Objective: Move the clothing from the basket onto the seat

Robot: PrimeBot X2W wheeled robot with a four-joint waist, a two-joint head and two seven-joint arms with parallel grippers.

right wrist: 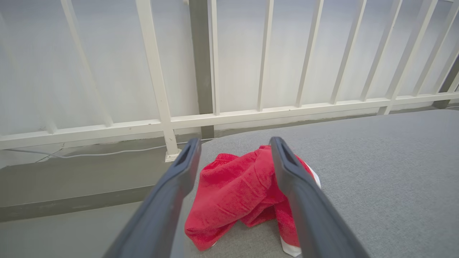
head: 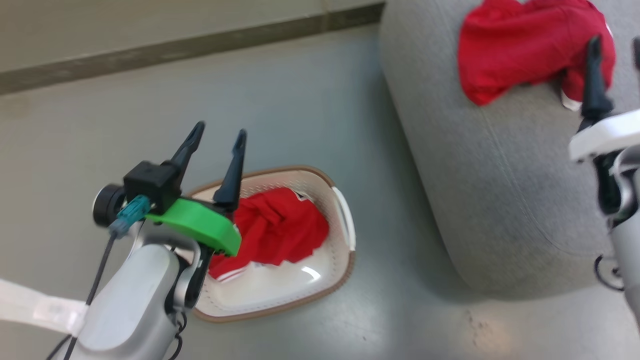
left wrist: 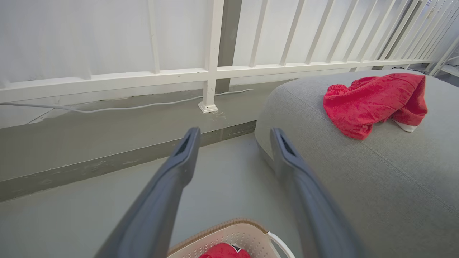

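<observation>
Fingers (left wrist: 184,154) apart and clamping nothing, hanging the left gripper (head: 220,130) over the left rim of the basket (head: 327,182), standing on the floor (head: 300,100) with one red garment (head: 280,230) lying crumpled inside. Holding the right gripper (right wrist: 233,147) likewise wide-fingered and empty, hovering over the other red garment (head: 520,45), lying bunched on the seat (head: 475,175) beside the basket, near a white railing (right wrist: 251,114).

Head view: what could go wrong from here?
The open left tool hangs by the brown rim of the oval cream plastic basket; descending, it may strike the rim and miss the crumpled red fabric garment.
The open right tool sits close to the second red garment on the rounded grey fabric seat; it could snag it.
</observation>
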